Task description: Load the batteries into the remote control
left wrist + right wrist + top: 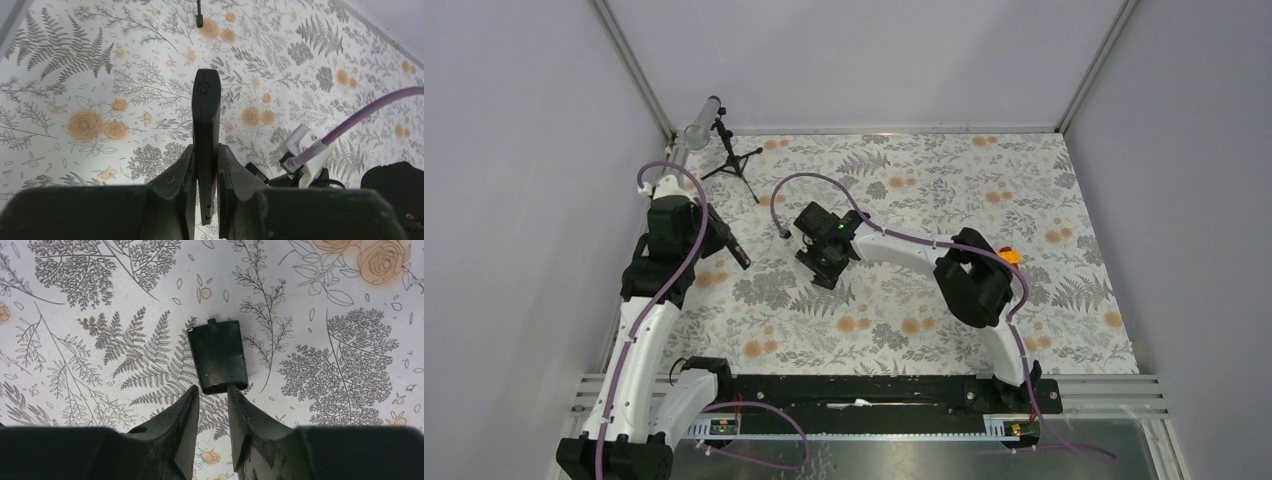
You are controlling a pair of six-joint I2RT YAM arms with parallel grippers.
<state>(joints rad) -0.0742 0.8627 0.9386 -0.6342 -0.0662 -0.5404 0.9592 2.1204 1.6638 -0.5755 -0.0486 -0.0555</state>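
My left gripper is shut on the remote control, a slim black bar held on edge that sticks out past the fingertips above the table. In the top view the remote points right from the left gripper. My right gripper is open with a narrow gap and empty, low over the table. The small flat black cover lies on the cloth just beyond its fingertips. In the top view the right gripper is at mid-table. No batteries show in any view.
A black mini tripod with a clear tube stands at the back left; one of its legs shows in the left wrist view. An orange-yellow toy peeks out behind the right arm's elbow. Walls enclose the floral cloth.
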